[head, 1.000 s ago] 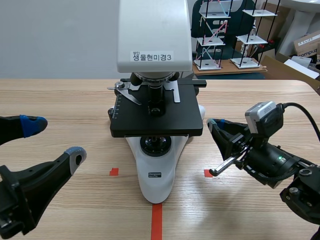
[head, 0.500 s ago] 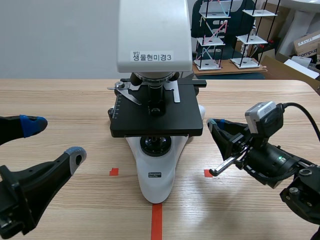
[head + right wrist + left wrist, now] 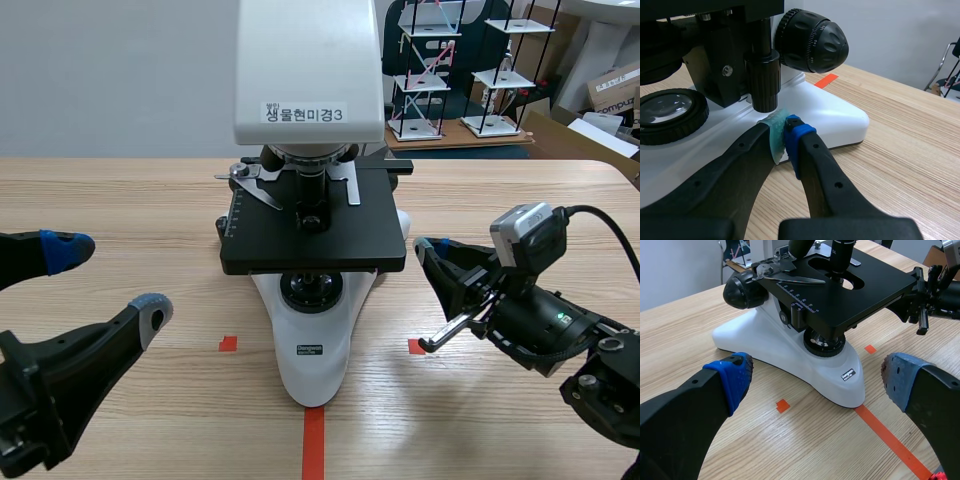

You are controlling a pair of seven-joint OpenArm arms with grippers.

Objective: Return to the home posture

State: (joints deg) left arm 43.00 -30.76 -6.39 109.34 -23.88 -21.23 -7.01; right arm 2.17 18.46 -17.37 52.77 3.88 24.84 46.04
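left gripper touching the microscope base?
Apart. In the left wrist view, bare table separates the open left gripper from the microscope base on both sides.

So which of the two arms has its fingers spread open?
The left arm's fingers: their padded tips stand wide apart with nothing between them. The right arm's fingers are pressed together, close to the microscope.

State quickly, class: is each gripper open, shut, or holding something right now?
Left gripper: open, holding nothing.
Right gripper: shut, pads together, holding nothing.
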